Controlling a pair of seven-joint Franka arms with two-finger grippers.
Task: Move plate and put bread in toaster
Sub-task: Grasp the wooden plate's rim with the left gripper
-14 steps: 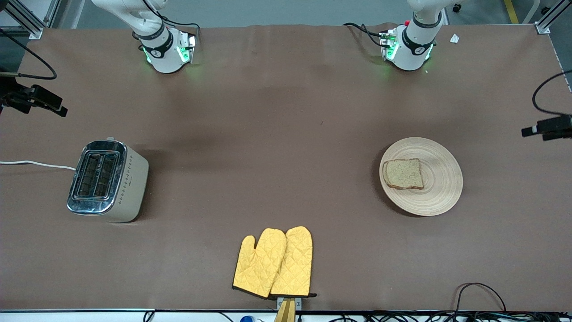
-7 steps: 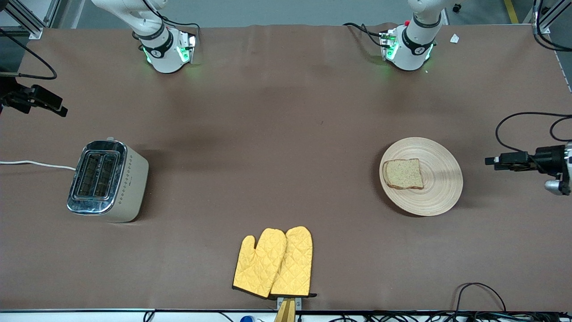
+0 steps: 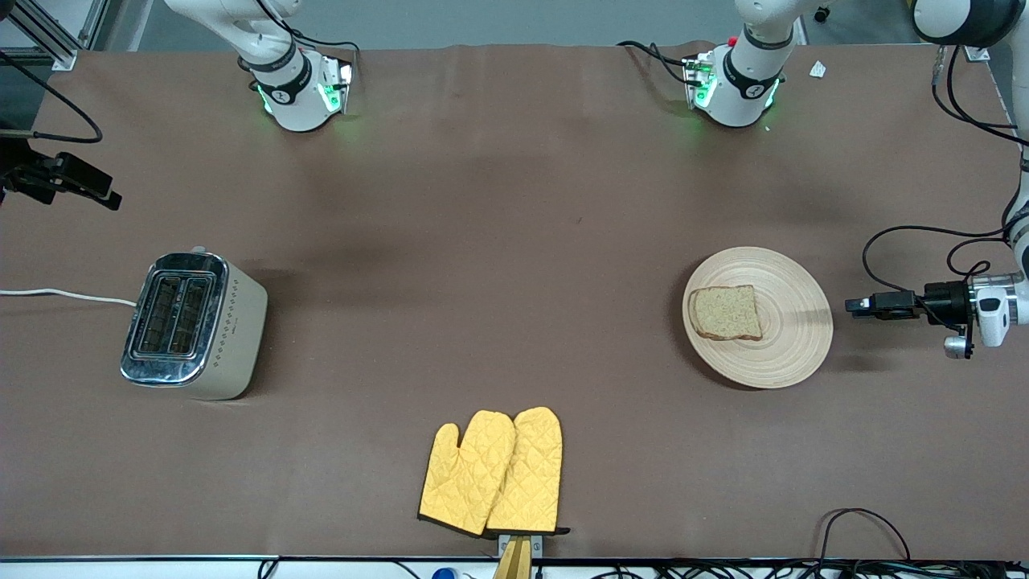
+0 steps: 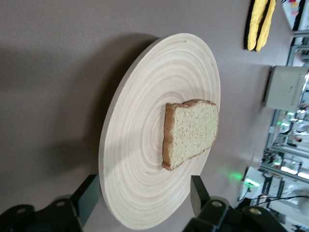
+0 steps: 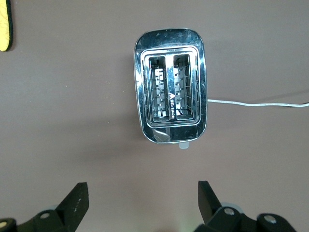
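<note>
At the right arm's end of the brown counter stands the toaster, its chrome top and two slots facing up and its white cord trailing off toward the edge. The right claw hangs high above the counter beside the toaster, looking straight down on it with its fingers spread wide and nothing between them; that arm is waiting. Near the middle of the counter, closer to the front camera than everything else, lies a pair of yellow oven mitts, one overlapping the other. Toward the left arm's end sits the round wooden plate, flat on the counter, and the slice of bread lies on it, off centre toward the toaster's side. Just beside the plate's rim, on the edge away from the toaster, is the left claw, held low and pointing sideways at the plate; its fingers are spread apart, still just short of the rim and not touching it, holding nothing.
</note>
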